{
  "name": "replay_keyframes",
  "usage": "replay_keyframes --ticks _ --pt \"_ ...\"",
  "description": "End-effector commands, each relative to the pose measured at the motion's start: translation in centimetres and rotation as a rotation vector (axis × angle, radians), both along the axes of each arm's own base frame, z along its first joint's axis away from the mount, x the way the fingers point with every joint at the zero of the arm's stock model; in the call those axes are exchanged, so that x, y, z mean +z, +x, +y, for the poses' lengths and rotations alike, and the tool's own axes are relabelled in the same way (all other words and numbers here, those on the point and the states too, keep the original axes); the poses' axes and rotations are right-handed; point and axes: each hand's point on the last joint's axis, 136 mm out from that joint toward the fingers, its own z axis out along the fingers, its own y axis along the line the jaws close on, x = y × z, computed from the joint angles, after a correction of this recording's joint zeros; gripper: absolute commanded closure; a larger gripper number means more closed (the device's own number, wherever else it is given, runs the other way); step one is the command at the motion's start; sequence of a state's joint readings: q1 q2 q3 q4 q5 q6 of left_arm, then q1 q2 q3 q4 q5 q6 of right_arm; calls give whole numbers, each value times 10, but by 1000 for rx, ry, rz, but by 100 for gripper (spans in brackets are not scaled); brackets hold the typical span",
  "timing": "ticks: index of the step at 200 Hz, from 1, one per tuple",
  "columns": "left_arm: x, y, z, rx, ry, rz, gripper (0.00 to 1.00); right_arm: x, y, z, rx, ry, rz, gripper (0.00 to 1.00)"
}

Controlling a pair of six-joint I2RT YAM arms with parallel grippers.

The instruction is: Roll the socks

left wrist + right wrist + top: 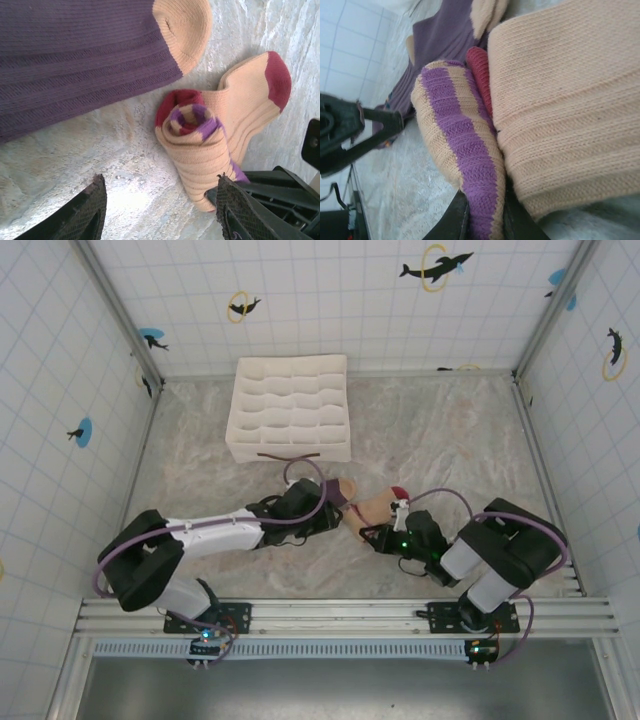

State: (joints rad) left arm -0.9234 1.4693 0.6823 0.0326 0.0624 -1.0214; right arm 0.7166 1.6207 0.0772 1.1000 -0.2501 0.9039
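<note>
So, we've got the left fingers (160, 185) standing apart over bare worktop (75, 150) with nothing between them, just beside the beige sock (200, 150). That one's rolled up from its striped cuff end, and its dark red toe lies flat. We see the right fingers (487, 222) pinched tight on that striped cuff. The purple sock (75, 55) lies flat close by, tan toe near the roll.
</note>
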Motion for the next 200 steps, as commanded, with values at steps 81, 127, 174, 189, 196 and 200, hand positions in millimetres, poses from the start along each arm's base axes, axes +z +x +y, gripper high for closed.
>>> replay_keyframes --ticks 81,127,174,189,196,200 --pt "-5 3 -26 -47 -36 -37 41 -107 -66 -94 -303 -261 584 100" --pt "-12 11 -43 -70 -36 -42 43 -105 -68 -93 -309 -230 596 100" --pt "-23 17 -56 -71 -40 -29 45 -103 -64 -89 -304 -218 590 100" --pt "-29 18 -58 -68 -36 -15 46 -103 -63 -88 -301 -213 589 100" --pt "-32 18 -59 -65 -35 -7 47 -103 -63 -87 -300 -212 588 100" --pt "-34 18 -59 -62 -34 -4 47 -102 -63 -87 -299 -210 588 100"
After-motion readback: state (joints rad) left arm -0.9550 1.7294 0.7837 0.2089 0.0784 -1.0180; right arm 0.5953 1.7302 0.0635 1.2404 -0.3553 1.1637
